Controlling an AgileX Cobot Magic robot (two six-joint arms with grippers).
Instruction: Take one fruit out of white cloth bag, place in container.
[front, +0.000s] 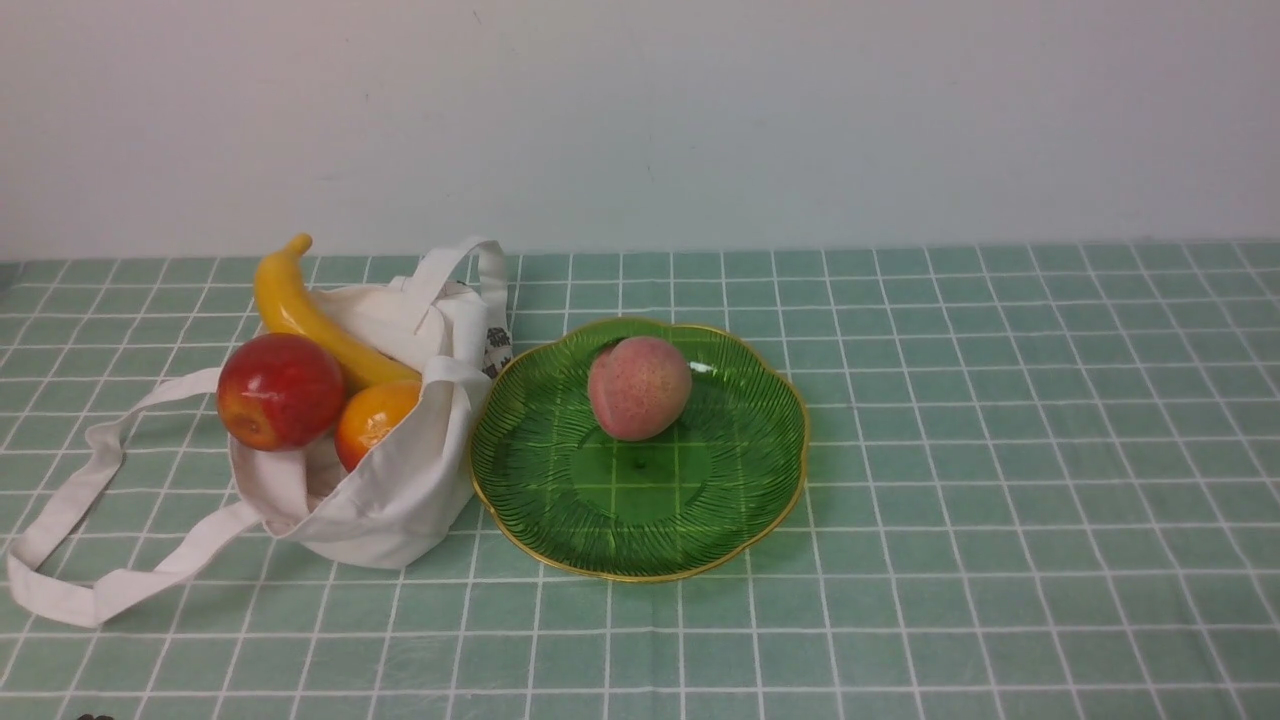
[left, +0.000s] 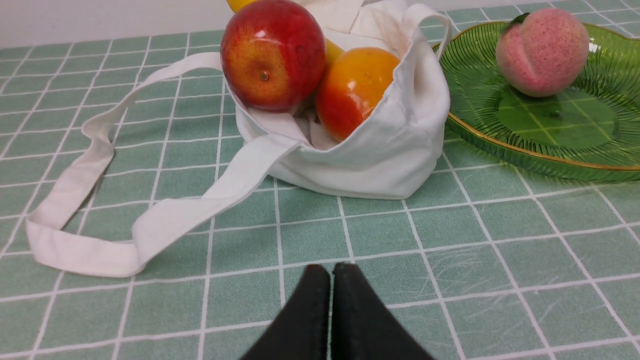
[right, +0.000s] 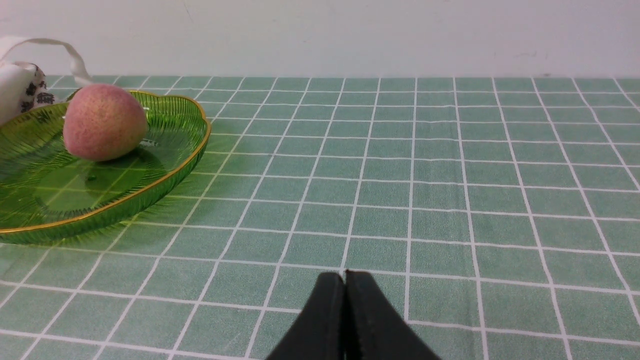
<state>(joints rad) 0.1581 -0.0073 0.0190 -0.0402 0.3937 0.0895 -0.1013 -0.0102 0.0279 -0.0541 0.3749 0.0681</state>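
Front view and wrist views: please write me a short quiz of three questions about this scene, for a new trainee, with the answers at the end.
1. True or false: the peach lies in the green dish.
2. Which fruit sticks farthest out of the white cloth bag toward the wall? A) the banana B) the red apple C) the orange
3. Fill in: the fingers of the left gripper and of the right gripper are pressed ____, holding nothing.

Key
1. True; it rests on the half of the dish nearer the wall.
2. A.
3. Together; each gripper is shut above bare tablecloth.
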